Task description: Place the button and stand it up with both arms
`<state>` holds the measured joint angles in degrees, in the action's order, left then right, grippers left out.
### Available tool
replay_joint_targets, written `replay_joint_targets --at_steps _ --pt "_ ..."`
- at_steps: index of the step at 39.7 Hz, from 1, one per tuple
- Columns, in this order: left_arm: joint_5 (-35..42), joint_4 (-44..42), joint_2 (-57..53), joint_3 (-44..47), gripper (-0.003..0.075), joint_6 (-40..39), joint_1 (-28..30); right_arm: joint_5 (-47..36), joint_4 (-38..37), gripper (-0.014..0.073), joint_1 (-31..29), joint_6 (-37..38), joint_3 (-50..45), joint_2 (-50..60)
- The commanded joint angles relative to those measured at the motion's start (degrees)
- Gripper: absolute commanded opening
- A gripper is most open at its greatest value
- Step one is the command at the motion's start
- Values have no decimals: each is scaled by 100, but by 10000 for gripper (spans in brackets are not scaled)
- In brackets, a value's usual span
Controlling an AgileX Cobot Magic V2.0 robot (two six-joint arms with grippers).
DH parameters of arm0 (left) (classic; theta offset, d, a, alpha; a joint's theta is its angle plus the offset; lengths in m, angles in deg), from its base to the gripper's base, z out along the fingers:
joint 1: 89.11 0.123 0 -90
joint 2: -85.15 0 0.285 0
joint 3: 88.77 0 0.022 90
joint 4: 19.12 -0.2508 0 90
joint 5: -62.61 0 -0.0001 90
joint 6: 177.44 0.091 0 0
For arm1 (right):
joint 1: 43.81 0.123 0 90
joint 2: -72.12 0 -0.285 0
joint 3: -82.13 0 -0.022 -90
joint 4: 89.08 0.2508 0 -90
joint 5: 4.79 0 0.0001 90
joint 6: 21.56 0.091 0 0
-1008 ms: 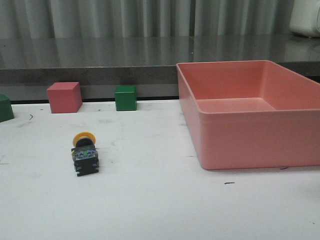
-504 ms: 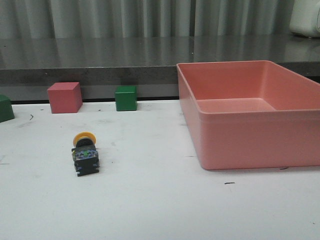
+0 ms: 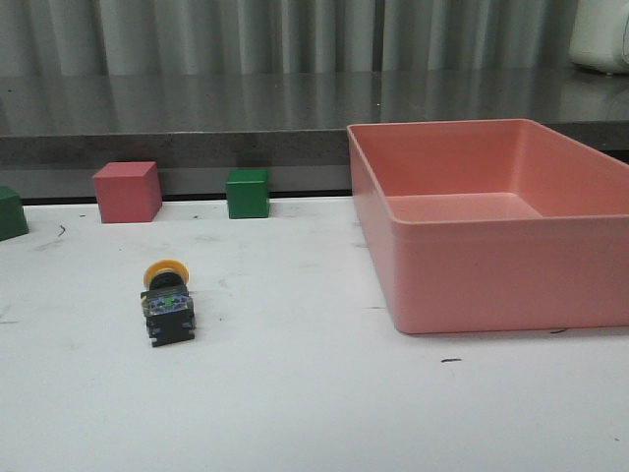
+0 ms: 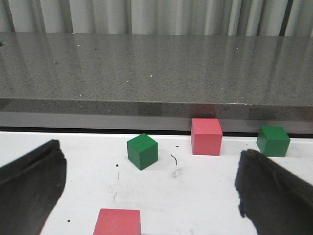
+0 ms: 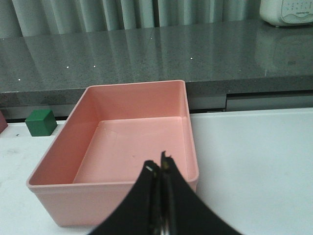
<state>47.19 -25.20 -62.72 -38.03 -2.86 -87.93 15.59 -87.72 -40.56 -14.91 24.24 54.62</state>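
A small button [image 3: 167, 301] lies on its side on the matte white worktop [image 3: 314, 393], left of centre; its yellow mushroom cap points toward the back, its black blocky body toward the viewer, a bluish band between them; any lettering on it is too small to read. To the right sits a smooth, rounded-rimmed pink plastic bin [image 3: 496, 221], well apart from the button. Along the back edge stand a pink cube [image 3: 127, 191] and a green cube [image 3: 247, 193], below a speckled grey stone counter [image 3: 197, 108]; a second green cube [image 3: 12, 212] shows at the left edge. The left gripper [image 4: 151, 183] hangs high over the worktop, its black fingers [image 4: 30, 188] spread wide; the right gripper [image 5: 159, 171] hovers before the bin, its fingers pressed together, holding nothing.
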Motion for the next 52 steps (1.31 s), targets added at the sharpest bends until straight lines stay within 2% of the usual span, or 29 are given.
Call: replay_joint_targets --at_steps 1,11,17,23,31,37,45,52 --pt "492 38 71 -178 670 -49 -20 -519 -54 -70 3 -42 153 -50" --pt "598 323 95 -195 670 -49 -20 -513 -54 -70 3 -42 153 -50" --pt "469 323 638 -426 670 -49 -238 -513 -54 -70 3 -42 153 -50" --pt "0 323 1629 -885 670 -49 -872 -513 -54 -70 3 -42 153 -50" --pt "-464 407 3017 -1618 670 -49 -1997 -508 -54 -70 3 -42 153 -50" --pt "-1314 965 4138 -2471 670 -49 -2365 -508 -54 -70 3 -42 153 -50" --pt "-2722 1648 5729 -3701 670 -49 -2365 -508 -54 -70 3 -42 153 -50" --pt "-3830 1747 6927 -4801 670 -49 -2365 -508 -54 -70 3 -42 153 -50"
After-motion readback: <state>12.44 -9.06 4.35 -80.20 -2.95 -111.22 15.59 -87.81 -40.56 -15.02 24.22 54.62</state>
